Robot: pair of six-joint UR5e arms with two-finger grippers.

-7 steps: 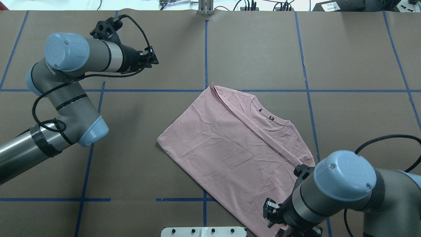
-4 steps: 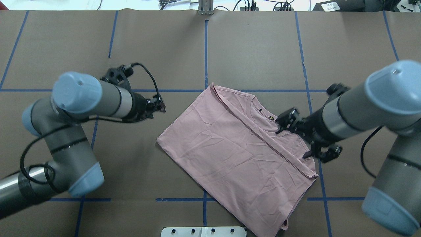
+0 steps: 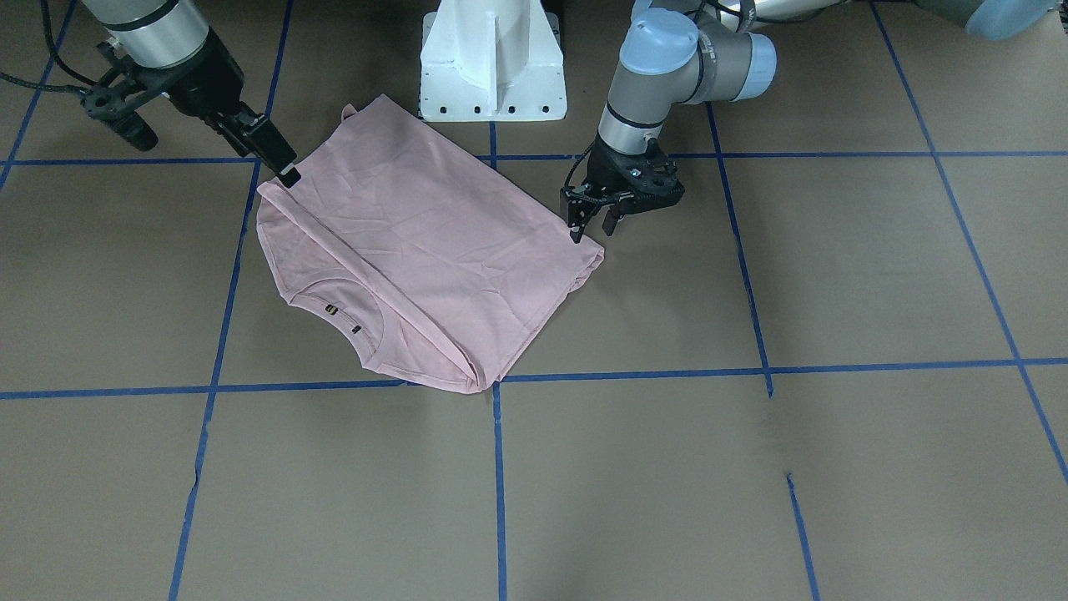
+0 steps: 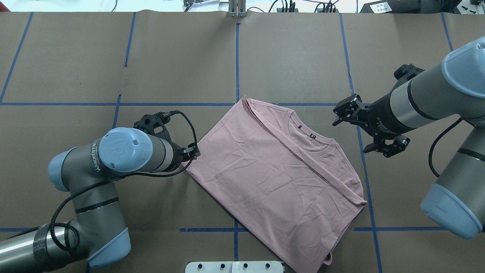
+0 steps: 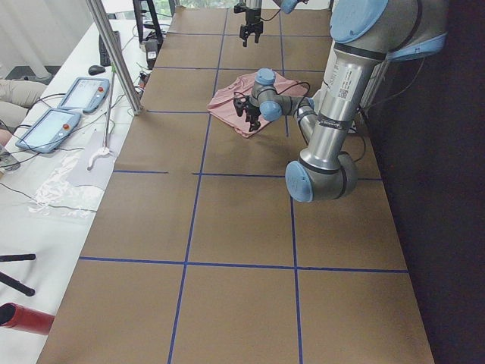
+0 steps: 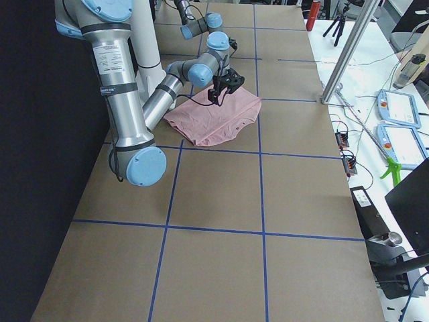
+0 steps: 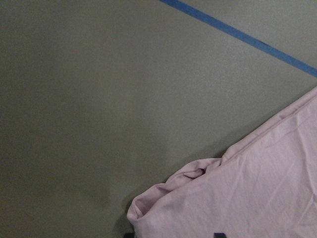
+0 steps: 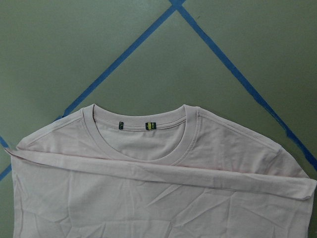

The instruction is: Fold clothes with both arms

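Pink T-shirt (image 4: pixel 273 170), left end effector (image 3: pixel 591 229) spread at its corner, right end effector (image 4: pixel 335 116) spread, off it

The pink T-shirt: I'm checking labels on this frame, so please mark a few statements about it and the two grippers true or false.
1. The T-shirt lies on the table with its neckline showing. True.
2. The right gripper is clamped on the neckline. False: it is open and clear of the cloth, out past the neckline side.
3. The left gripper is open at a corner of the T-shirt. True.
4. A cartoon print faces up. False: only plain pink cloth shows on the upper side.
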